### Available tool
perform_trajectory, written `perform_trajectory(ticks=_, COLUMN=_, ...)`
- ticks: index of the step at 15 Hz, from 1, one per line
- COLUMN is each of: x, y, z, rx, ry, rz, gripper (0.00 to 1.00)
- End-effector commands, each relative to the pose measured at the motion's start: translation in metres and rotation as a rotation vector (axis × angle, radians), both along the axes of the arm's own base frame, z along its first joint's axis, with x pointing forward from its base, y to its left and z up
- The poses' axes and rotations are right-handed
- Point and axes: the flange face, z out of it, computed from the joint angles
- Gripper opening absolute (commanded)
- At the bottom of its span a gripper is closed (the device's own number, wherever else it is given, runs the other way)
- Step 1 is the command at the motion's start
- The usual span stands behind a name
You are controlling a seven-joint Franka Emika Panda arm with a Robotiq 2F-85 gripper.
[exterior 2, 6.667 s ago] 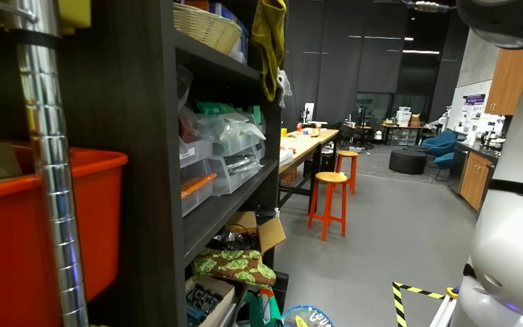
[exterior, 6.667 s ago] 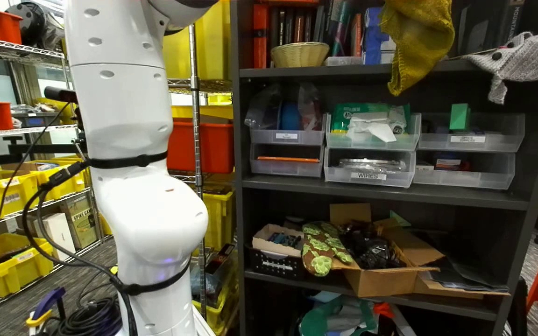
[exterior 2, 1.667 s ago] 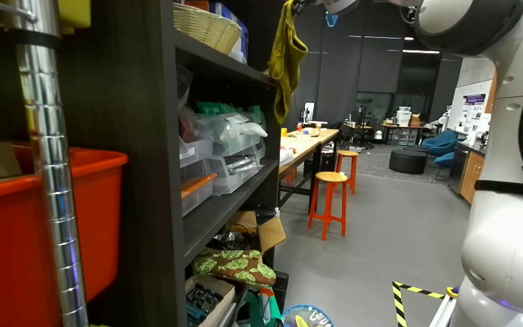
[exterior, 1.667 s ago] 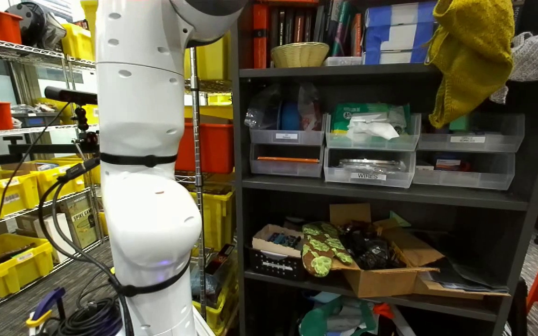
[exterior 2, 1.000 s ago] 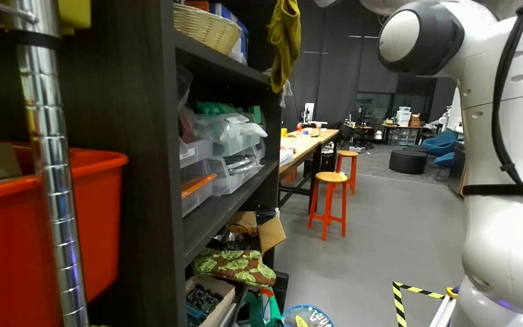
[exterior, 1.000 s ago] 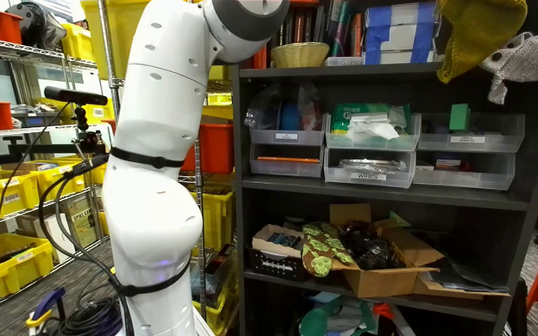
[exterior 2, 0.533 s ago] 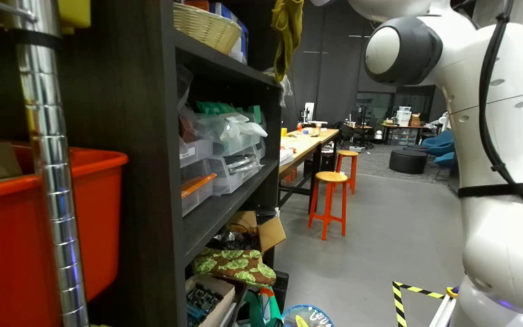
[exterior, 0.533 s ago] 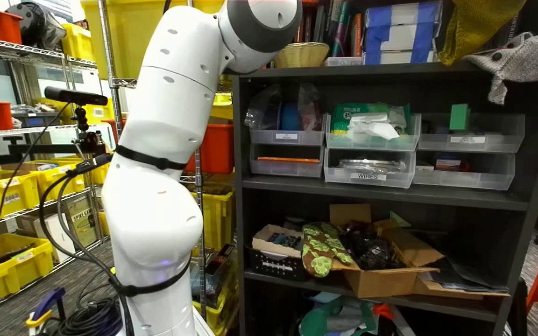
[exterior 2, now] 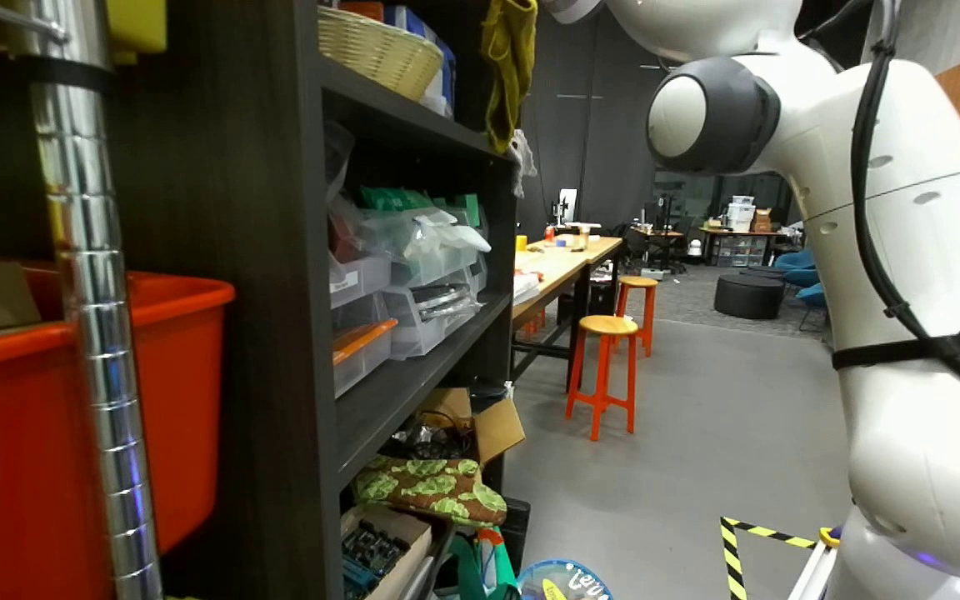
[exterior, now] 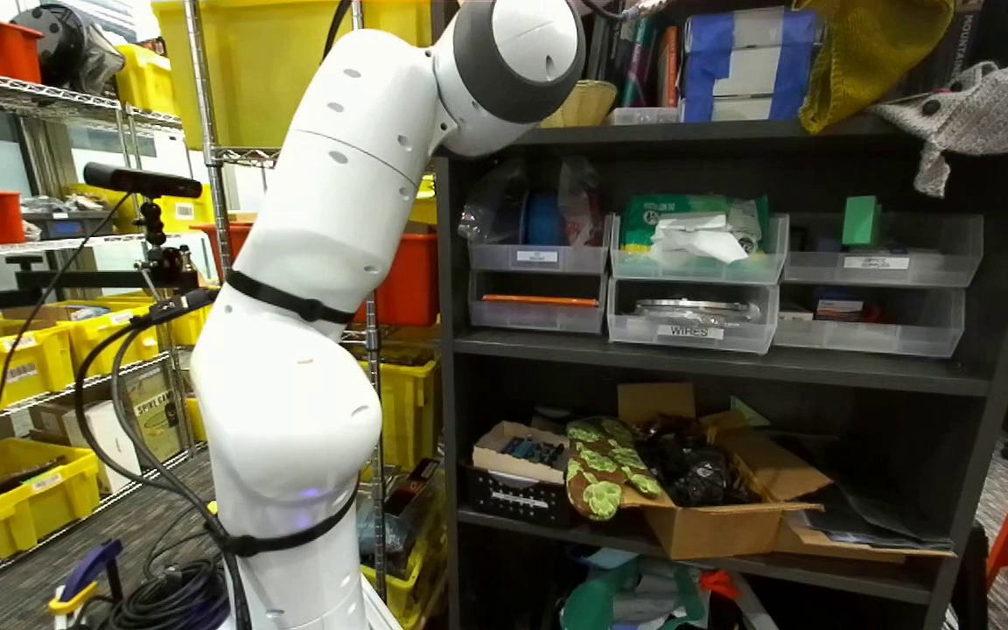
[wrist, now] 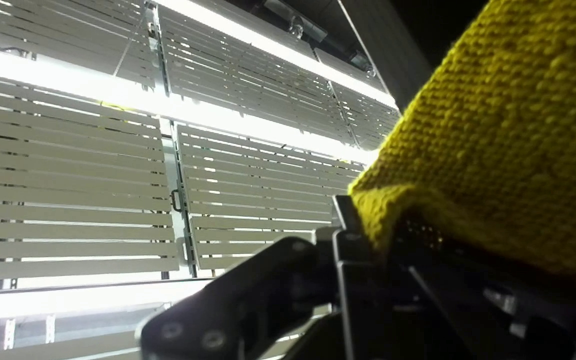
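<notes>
A mustard-yellow knitted cloth [exterior: 878,61] hangs at the top shelf, between a blue-and-white box [exterior: 749,66] and a grey knitted piece with dark eye-like spots [exterior: 963,114]. It also hangs beside the shelf's front edge in an exterior view [exterior 2: 508,75]. Whether it touches the shelf I cannot tell. In the wrist view my black gripper [wrist: 368,235] is shut on a folded corner of the cloth [wrist: 518,125]. The cloth covers much of the right finger. The gripper itself is above the frame in both exterior views.
The dark bookshelf [exterior: 714,359] holds books, clear plastic bins [exterior: 688,324], a wicker basket [exterior 2: 380,50] and an open cardboard box [exterior: 723,529]. A wire rack with yellow and red bins [exterior: 5,363] stands behind the arm. Stools [exterior 2: 607,327] and a worktable [exterior 2: 559,262] stand beyond.
The arm has leaned over toward the shelf and its elbow has come down. The cloth went right and up earlier, uncovering the blue-and-white box; in the last half second it moved left.
</notes>
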Motion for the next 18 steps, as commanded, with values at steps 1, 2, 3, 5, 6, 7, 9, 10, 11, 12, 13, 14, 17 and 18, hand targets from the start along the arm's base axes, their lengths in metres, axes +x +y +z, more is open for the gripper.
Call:
perform_trajectory(ticks=1, x=0.009, y=0.002, z=-0.002, rx=0.044, ry=0.01, rz=0.059, gripper=0.01)
perform_trajectory(ticks=2, x=0.012, y=0.001, z=-0.005, rx=0.057, ry=0.021, rz=0.078, gripper=0.01)
perform_trajectory(ticks=3, x=0.015, y=0.0, z=-0.007, rx=0.069, ry=0.031, rz=0.095, gripper=0.01)
perform_trajectory(ticks=5, x=0.018, y=-0.005, z=-0.01, rx=0.094, ry=0.053, rz=0.126, gripper=0.01)
perform_trajectory(ticks=6, x=0.018, y=-0.01, z=-0.01, rx=0.106, ry=0.057, rz=0.137, gripper=0.01)
perform_trajectory(ticks=7, x=0.017, y=-0.013, z=-0.01, rx=0.118, ry=0.065, rz=0.151, gripper=0.01)
perform_trajectory(ticks=9, x=0.013, y=-0.019, z=-0.006, rx=0.128, ry=0.071, rz=0.162, gripper=0.01)
perform_trajectory(ticks=10, x=0.006, y=-0.02, z=0.0, rx=0.131, ry=0.06, rz=0.167, gripper=0.01)
perform_trajectory(ticks=11, x=0.0, y=-0.02, z=0.006, rx=0.129, ry=0.043, rz=0.166, gripper=0.01)
perform_trajectory(ticks=12, x=-0.007, y=-0.018, z=0.013, rx=0.125, ry=0.025, rz=0.168, gripper=0.01)
perform_trajectory(ticks=13, x=-0.011, y=-0.016, z=0.017, rx=0.12, ry=0.008, rz=0.168, gripper=0.01)
perform_trajectory(ticks=14, x=-0.013, y=-0.014, z=0.02, rx=0.116, ry=-0.002, rz=0.175, gripper=0.01)
perform_trajectory(ticks=17, x=-0.018, y=-0.003, z=0.028, rx=0.114, ry=-0.029, rz=0.201, gripper=0.01)
perform_trajectory(ticks=18, x=-0.018, y=0.0, z=0.029, rx=0.114, ry=-0.04, rz=0.208, gripper=0.01)
